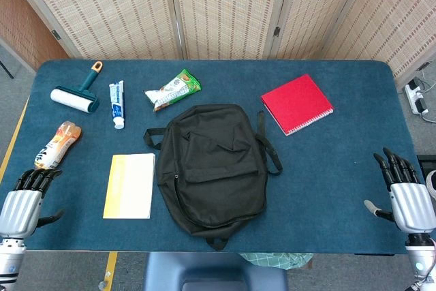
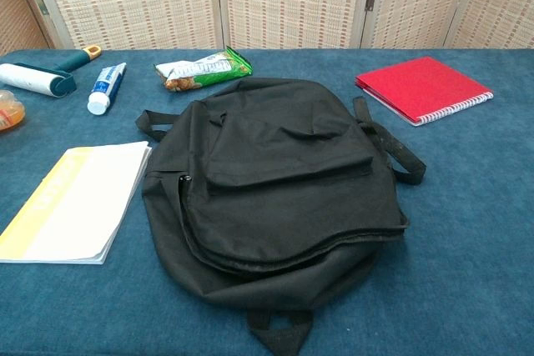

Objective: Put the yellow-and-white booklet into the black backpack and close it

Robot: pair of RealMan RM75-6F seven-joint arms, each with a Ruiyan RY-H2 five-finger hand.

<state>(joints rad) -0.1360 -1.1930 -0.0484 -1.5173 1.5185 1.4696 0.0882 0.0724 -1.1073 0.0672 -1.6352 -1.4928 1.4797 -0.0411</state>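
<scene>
The black backpack [image 1: 212, 165] [image 2: 275, 181] lies flat in the middle of the blue table, its zipper looking open. Just left of it lies the yellow-and-white booklet [image 1: 130, 185] [image 2: 73, 200], flat and closed. My left hand [image 1: 24, 201] hovers at the table's front left corner, fingers apart and empty, well left of the booklet. My right hand [image 1: 405, 194] hovers at the front right corner, also spread and holding nothing. Neither hand shows in the chest view.
At the back left lie a lint roller [image 1: 77, 93], a toothpaste tube [image 1: 117, 103] and a green snack bag [image 1: 173, 90]. An orange bottle [image 1: 57, 145] lies near my left hand. A red spiral notebook [image 1: 297, 103] sits back right. Folding screens stand behind.
</scene>
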